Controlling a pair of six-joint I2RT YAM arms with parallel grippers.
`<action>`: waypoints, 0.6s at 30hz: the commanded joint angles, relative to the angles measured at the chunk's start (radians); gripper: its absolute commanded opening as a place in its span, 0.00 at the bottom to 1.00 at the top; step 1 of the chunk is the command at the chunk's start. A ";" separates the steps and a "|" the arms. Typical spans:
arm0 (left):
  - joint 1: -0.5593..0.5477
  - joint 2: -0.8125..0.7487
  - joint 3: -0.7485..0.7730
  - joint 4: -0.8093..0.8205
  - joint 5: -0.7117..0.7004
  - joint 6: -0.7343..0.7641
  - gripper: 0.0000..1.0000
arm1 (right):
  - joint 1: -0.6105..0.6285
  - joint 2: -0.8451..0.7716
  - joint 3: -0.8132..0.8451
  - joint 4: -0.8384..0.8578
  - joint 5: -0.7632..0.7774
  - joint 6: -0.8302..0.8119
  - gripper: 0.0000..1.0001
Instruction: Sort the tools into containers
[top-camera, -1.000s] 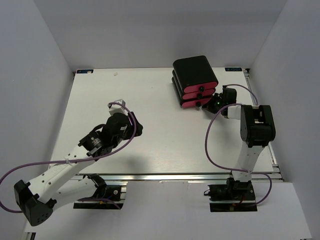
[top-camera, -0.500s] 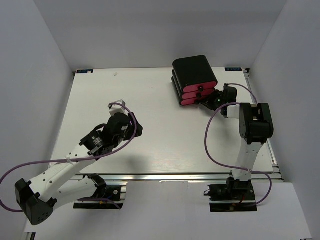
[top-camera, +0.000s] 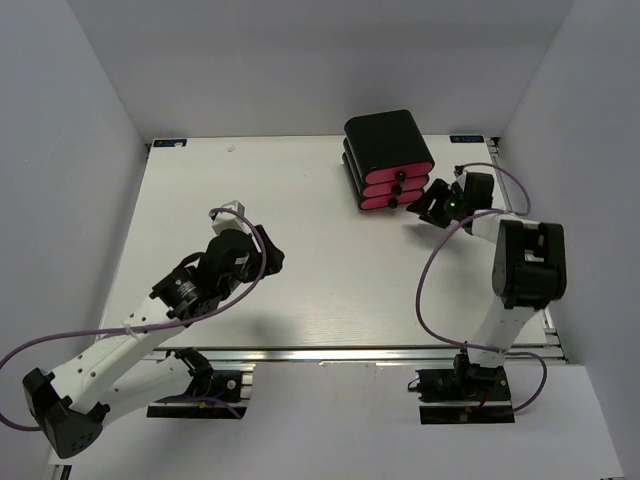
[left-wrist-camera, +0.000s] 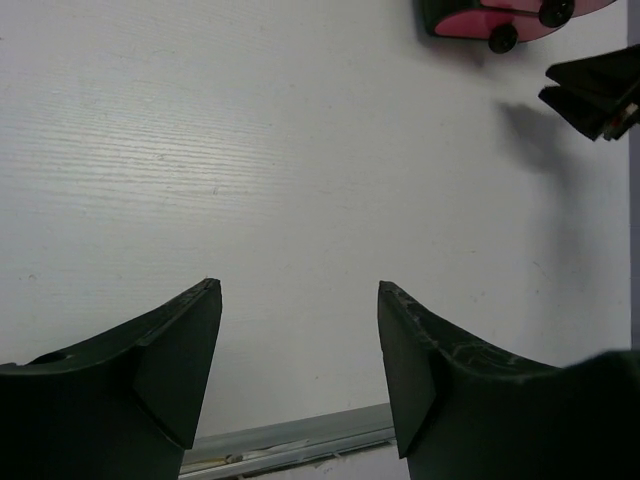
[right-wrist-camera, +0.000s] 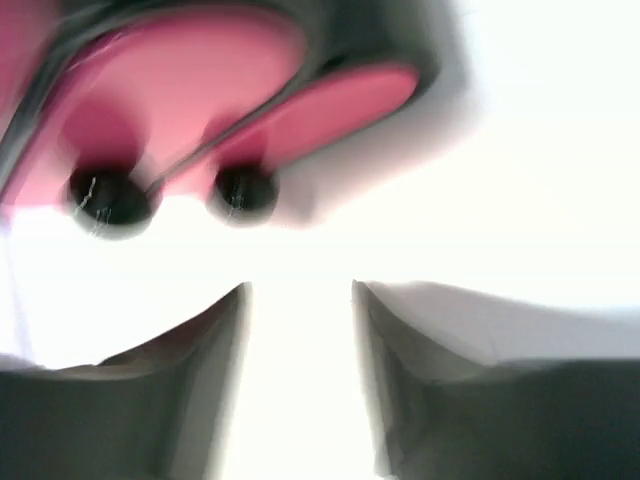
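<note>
The stack of drawers (top-camera: 388, 150) is standing at the far side of the table (top-camera: 300, 300), right of the middle. Its pink fronts and black knobs (top-camera: 397, 188) are facing the arms' bases. Your right gripper (right-wrist-camera: 300, 290) is hovering just beside the lowest fronts, apart from the knobs. In its blurred view the fingers are standing partly apart and holding nothing. Your left gripper (left-wrist-camera: 297, 290) is hanging over bare table, well apart from the drawers. Its fingers are spreading wide and gripping nothing.
</note>
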 joint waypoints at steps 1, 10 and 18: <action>-0.002 -0.045 -0.018 0.034 0.000 0.012 0.74 | -0.001 -0.197 0.032 -0.326 -0.155 -0.517 0.68; -0.004 -0.071 -0.055 0.198 0.107 0.148 0.98 | 0.080 -0.703 -0.078 -0.617 0.026 -0.898 0.89; -0.002 -0.102 -0.090 0.290 0.144 0.190 0.98 | 0.080 -0.849 0.017 -0.746 0.064 -0.614 0.89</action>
